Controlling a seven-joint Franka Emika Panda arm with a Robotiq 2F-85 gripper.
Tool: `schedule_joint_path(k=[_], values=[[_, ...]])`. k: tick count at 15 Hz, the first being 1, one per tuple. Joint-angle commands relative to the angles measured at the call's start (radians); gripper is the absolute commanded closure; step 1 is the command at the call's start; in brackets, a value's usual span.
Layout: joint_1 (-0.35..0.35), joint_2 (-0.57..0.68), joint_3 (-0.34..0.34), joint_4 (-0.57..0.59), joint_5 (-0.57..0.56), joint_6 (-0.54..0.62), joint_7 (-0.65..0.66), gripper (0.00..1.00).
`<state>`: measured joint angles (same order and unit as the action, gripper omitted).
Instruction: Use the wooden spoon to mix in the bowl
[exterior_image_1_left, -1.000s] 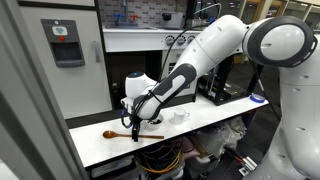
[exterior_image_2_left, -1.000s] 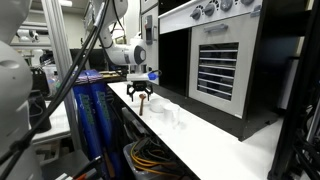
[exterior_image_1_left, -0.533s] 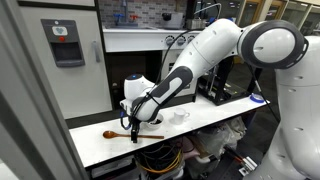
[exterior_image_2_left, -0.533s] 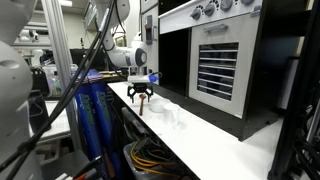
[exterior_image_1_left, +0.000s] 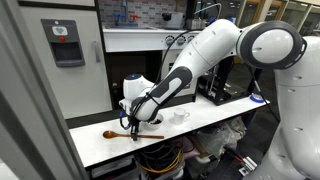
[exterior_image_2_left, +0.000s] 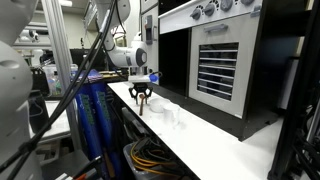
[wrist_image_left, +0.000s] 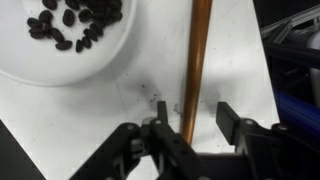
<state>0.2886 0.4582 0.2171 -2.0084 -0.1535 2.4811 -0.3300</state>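
The wooden spoon lies flat on the white table, and its brown handle runs straight up between my jaws in the wrist view. My gripper is down over the handle, open, with one finger close beside it and a clear gap on the other side. The bowl, pale with dark bits inside, sits just beyond and to the left of the handle. In an exterior view the spoon shows its oval head at the left, with the gripper over its handle. The gripper hangs low over the table's near end.
A small white mug stands on the white table further along. A white oven front borders the table's far side. A blue item lies at the table's end. Cables hang below the table edge.
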Motion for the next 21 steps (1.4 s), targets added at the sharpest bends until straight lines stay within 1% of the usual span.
schedule_joint_path(k=[1, 4, 5, 6, 7, 10, 13, 18, 21], values=[[-0.006, 0.014, 0.005, 0.025, -0.027, -0.017, 0.017, 0.76], [-0.006, 0.014, 0.005, 0.024, -0.026, -0.015, 0.017, 0.96], [-0.007, 0.014, 0.007, 0.022, -0.024, -0.014, 0.015, 1.0], [-0.009, 0.015, 0.008, 0.021, -0.022, -0.013, 0.013, 1.0], [-0.009, 0.015, 0.009, 0.022, -0.022, -0.012, 0.012, 0.97], [-0.01, 0.013, 0.011, 0.022, -0.02, -0.011, 0.008, 0.97], [-0.011, -0.019, 0.017, 0.017, -0.021, -0.031, 0.0, 0.97], [-0.02, -0.107, 0.038, 0.015, -0.019, -0.102, -0.053, 0.97], [-0.019, -0.163, 0.049, 0.023, -0.016, -0.189, -0.098, 0.97]])
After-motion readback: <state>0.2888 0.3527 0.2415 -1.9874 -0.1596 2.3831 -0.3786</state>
